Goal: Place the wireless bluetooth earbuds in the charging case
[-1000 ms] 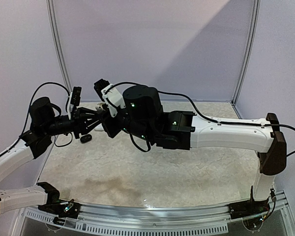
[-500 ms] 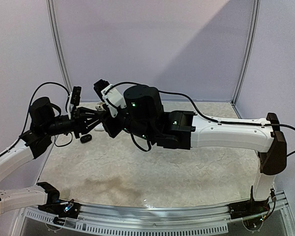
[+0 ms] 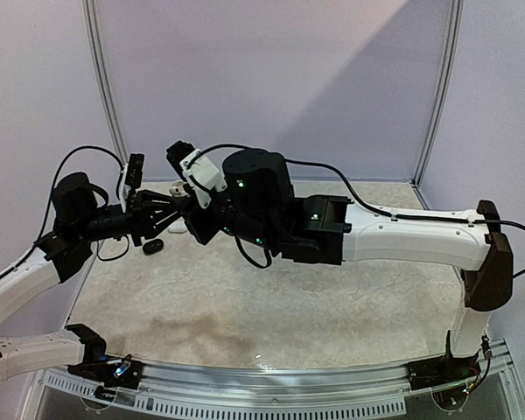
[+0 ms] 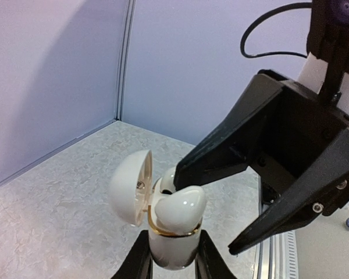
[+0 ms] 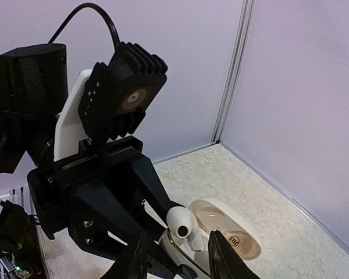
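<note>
**Seating a white bud in a case held off the table**

One white earbud (image 4: 185, 206) sits in the mouth of the charging case (image 4: 171, 247). Its glossy head stands proud of the case's gold rim and leans away from the open lid (image 4: 128, 187), so it looks only part-way into its well. The left gripper (image 4: 173, 256) is clamped on the case's lower body and holds it clear above the table (image 3: 289, 306). The right gripper (image 5: 177, 238) has its jaws apart on either side of the bud. One fingertip is close against the bud on the lid side and the other is clear, so no grip on the bud shows.

The risks, as I judge them:
- A smooth, unheld bud could tip out of the case and fall to the table if it is nudged sideways rather than pressed along its well.
- A hard push could twist the case, since the left jaws pinch only its base.
- The lid, just beside the right finger, could be knocked shut on a bud not yet home.

A dark pebble-shaped thing (image 3: 153, 247) lies on the table below the case.
</note>
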You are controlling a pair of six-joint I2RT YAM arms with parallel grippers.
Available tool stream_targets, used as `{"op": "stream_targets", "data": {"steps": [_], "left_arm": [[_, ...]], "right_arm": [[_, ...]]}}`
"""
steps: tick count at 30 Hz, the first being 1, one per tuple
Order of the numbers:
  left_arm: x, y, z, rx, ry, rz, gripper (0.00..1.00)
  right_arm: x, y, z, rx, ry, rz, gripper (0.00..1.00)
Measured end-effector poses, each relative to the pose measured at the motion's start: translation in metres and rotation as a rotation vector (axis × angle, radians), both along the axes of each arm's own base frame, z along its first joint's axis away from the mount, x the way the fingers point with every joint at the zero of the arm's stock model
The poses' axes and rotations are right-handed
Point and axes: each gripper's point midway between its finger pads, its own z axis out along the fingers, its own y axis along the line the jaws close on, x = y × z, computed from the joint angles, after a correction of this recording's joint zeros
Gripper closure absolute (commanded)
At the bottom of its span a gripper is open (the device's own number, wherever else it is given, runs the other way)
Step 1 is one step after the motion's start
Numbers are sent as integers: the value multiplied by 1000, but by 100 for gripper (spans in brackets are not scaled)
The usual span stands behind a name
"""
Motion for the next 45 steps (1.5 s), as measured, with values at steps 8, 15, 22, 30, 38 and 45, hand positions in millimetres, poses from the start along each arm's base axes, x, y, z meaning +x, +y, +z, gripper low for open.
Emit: {"op": "stream_targets", "data": {"steps": [8,15,22,30,38,45], "left_arm": [[-4,-1,3,1,-19,-23,100],[-5,-2,4,1,-25,-29,100],[-5,-2,4,2,-24,-30,100],[-5,-2,5,1,-25,-30,100],[5,2,3,9,-11,30,100],[17,11,-16,51,64,112,100]], "right_arm": [[13,-12,8,-5,-17,-37,64],[14,-15,10,-23,-34,-37,64],[13,-16,9,-43,-40,-31,64],[13,-22,10,-62,-44,-42,64],[12,-31,22,-47,-42,-54,61],[7,-54,48,21,-28,-69,43]]}}
